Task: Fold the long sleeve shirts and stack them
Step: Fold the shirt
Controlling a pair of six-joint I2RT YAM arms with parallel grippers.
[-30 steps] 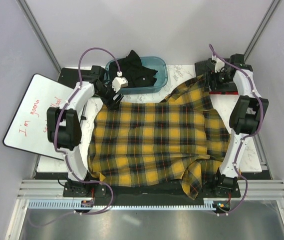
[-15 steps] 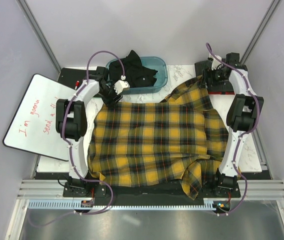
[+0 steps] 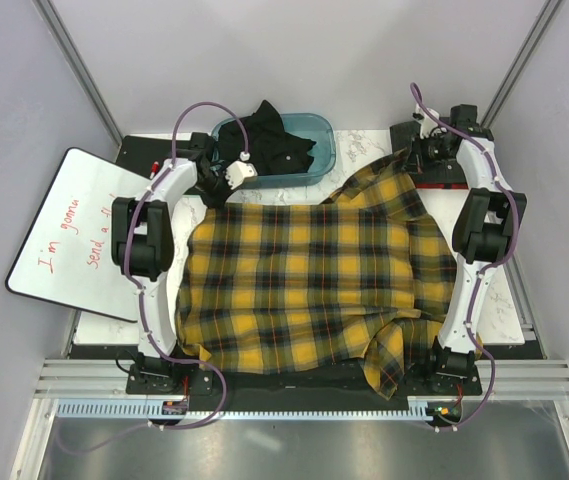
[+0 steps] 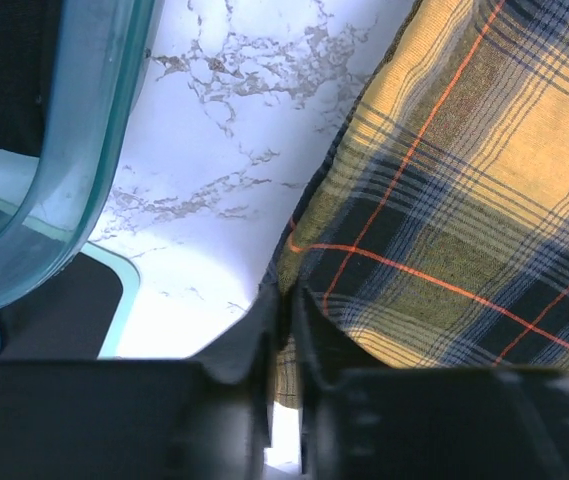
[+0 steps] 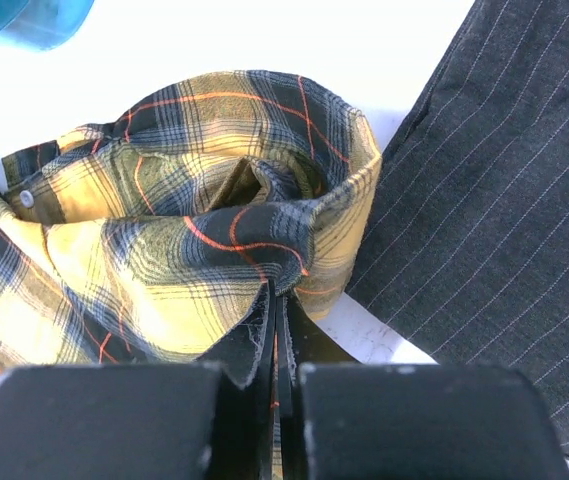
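Observation:
A yellow-and-black plaid long sleeve shirt (image 3: 314,280) lies spread over most of the table. My left gripper (image 3: 220,194) is at its far left corner. In the left wrist view the left gripper (image 4: 286,295) is shut on the hem of the plaid shirt (image 4: 464,200). At the far right corner is my right gripper (image 3: 424,163). The right wrist view shows the right gripper (image 5: 276,290) shut on a bunched fold of the plaid shirt (image 5: 164,220). A dark charcoal pinstriped shirt (image 5: 504,180) lies just right of that fold. A black shirt (image 3: 269,140) sits in the bin.
A teal plastic bin (image 3: 322,152) stands at the back centre, and its rim (image 4: 94,150) is close to the left gripper. A whiteboard with red writing (image 3: 64,235) leans off the table's left side. Bare marble tabletop (image 4: 234,130) shows between bin and shirt.
Both grippers have closed on the plaid shirt's far corners. The left arm has drawn in slightly toward the shirt's corner, and the right wrist has shifted a little.

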